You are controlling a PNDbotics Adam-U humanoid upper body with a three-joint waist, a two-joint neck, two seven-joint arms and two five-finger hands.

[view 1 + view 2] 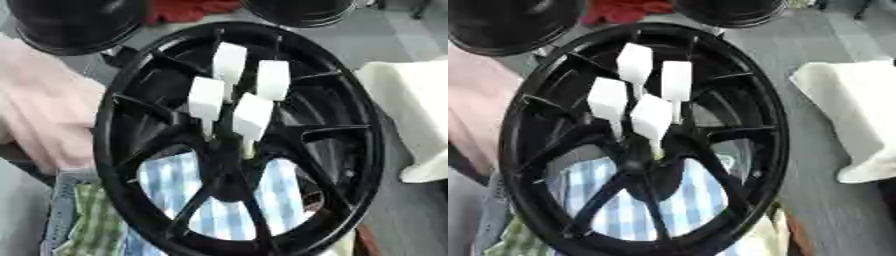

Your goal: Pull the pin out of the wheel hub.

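Black spoked wheel hub (241, 140) fills the middle of the view, standing tilted. Four white block-topped pins (252, 117) stick out of its centre, clustered close together, stems seated near the hub's middle. Blue-and-white checked cloth (223, 200) shows through the lower spokes; green checked cloth (92, 225) lies at lower left. White bundle (855, 115) sits to the right, apart from the rim. At left, a blurred pale pink shape lies just beside the rim; cannot tell what it is. No robot hand visible.
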